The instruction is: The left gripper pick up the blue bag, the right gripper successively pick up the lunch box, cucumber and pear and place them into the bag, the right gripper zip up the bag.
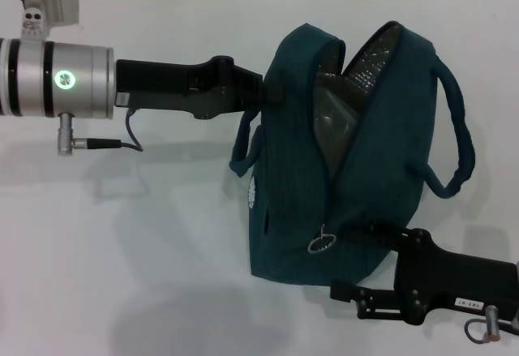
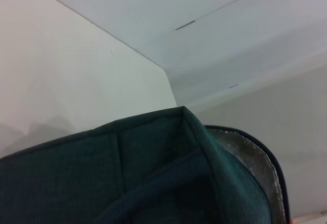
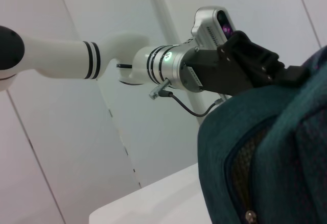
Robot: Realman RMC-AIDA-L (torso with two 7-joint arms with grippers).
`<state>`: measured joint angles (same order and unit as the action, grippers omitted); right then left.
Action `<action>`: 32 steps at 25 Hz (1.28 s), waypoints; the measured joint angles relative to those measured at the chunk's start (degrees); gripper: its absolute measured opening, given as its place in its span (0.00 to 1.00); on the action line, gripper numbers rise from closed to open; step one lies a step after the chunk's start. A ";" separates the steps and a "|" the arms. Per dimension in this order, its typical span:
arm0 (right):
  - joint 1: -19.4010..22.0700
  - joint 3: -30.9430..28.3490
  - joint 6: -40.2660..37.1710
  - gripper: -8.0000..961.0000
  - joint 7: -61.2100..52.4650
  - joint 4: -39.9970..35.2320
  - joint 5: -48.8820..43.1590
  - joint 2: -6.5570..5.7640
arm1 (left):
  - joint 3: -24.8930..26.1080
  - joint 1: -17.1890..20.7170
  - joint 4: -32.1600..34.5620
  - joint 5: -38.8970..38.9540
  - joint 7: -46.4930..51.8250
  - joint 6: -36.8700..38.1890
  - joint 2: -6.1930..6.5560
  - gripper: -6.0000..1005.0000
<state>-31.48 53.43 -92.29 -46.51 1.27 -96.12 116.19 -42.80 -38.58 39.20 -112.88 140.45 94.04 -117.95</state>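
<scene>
The blue bag [image 1: 365, 202] stands on the white table, its top gaping and silver foil lining [image 1: 365, 68] showing. My left gripper [image 1: 272, 92] comes in from the left and is shut on the bag's upper edge; one loop handle [image 1: 243, 155] dangles below it. The round zipper ring [image 1: 322, 242] hangs free at the low end of the zip. My right gripper [image 1: 340, 260] sits at the bag's lower right corner, open, one finger lying across the fabric just right of the ring. The lunch box, cucumber and pear are out of view. The left wrist view shows bag fabric [image 2: 153, 178] and silver lining below the white walls.
The white table [image 1: 122, 250] stretches to the left and front of the bag, with a white wall behind. In the right wrist view the left arm's silver wrist [image 3: 166, 63] reaches across to the bag [image 3: 265, 147].
</scene>
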 joint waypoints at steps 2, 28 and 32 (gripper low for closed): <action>-0.69 0.13 0.14 0.82 -0.01 0.00 -0.17 0.00 | 0.01 -0.01 0.00 0.02 0.00 0.03 0.00 0.06; -4.59 -0.10 3.11 0.79 -0.34 2.38 -1.99 0.00 | -0.10 -0.10 0.00 0.13 0.00 0.16 -0.18 0.06; -4.69 -0.67 4.29 0.79 -0.29 2.40 -2.00 0.00 | 0.01 -0.10 0.00 0.12 0.00 0.14 -0.18 0.06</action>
<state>-36.17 52.76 -88.00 -46.80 3.67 -98.12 116.19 -42.79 -38.67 39.20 -112.76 140.45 94.18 -118.13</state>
